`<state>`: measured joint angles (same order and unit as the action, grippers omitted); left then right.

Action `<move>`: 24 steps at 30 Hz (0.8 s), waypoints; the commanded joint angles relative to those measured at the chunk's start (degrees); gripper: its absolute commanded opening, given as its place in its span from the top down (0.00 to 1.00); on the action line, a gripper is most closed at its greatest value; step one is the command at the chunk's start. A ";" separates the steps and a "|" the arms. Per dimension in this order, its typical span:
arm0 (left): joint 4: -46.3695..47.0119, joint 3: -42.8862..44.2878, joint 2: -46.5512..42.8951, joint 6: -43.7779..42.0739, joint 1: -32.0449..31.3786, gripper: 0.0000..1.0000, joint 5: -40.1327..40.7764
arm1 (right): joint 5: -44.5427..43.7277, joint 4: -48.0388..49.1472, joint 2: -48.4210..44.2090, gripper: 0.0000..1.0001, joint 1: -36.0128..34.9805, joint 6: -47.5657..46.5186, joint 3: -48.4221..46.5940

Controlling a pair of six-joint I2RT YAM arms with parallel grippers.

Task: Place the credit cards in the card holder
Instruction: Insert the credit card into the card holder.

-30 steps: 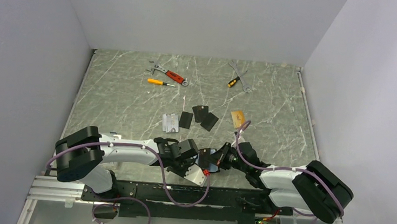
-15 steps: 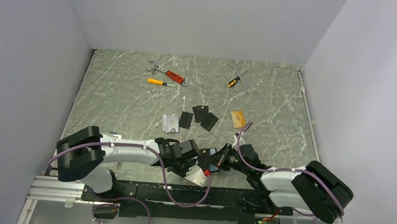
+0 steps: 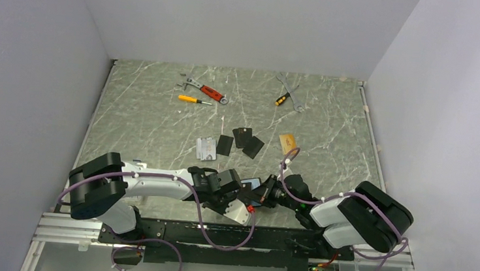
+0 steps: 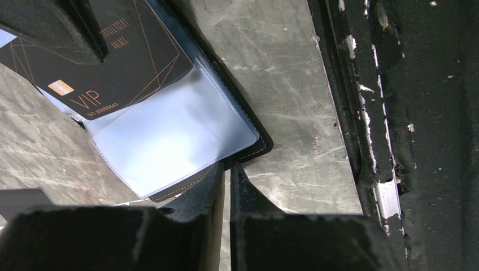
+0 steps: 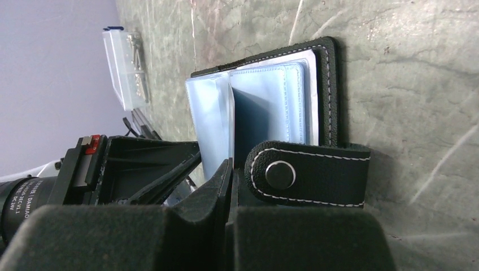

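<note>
Lying open at the tabletop's (image 3: 160, 115) near edge, the card holder (image 3: 252, 186) is seen from above, credit cards (image 3: 224, 144) farther back. The left gripper (image 4: 227, 172) is shown nearly pressed together at its edge, and whether it grips cannot be told. The right gripper (image 5: 229, 169) is pressed together beside the strap (image 5: 316, 175).
</note>
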<state>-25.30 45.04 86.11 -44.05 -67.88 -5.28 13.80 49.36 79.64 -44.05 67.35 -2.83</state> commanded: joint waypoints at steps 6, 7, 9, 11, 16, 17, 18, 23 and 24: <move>0.04 0.70 1.52 0.50 -0.68 0.91 -1.40 | 0.61 -7.10 -0.93 1.00 -0.69 -2.39 -1.46; -0.12 0.68 1.52 0.58 -0.68 0.91 -1.48 | 0.19 -8.49 -2.29 1.00 -0.68 -2.18 -1.04; -0.10 0.45 1.49 0.66 -0.81 0.92 -1.60 | -0.97 -11.53 -4.67 1.00 -0.68 -2.04 -0.36; -0.18 0.33 1.52 0.72 -0.83 0.92 -1.63 | -1.65 -13.78 -6.71 1.00 -0.66 -2.20 -0.16; -0.20 0.58 1.58 0.72 -1.02 0.94 -1.49 | -0.81 -12.74 -4.65 1.00 -1.35 -2.33 -0.96; -0.28 0.66 1.57 0.68 -1.03 0.94 -1.41 | -0.46 -12.16 -3.39 1.00 -1.37 -2.18 -1.15; -0.38 0.74 1.65 0.64 -1.07 0.94 -1.40 | 0.07 -11.18 -2.11 1.00 -1.46 -2.15 -1.36; -0.62 0.92 1.99 0.66 -1.20 0.95 -0.99 | 2.68 -7.30 2.88 1.00 -1.60 -2.79 -2.83; -0.68 1.01 2.04 0.60 -1.21 0.96 -0.90 | 2.80 -7.81 2.78 1.00 -1.60 -3.15 -3.34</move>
<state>-25.54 45.19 86.21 -44.03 -68.31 -4.67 14.68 44.73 80.09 -44.80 66.72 -5.21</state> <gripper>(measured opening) 0.054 0.008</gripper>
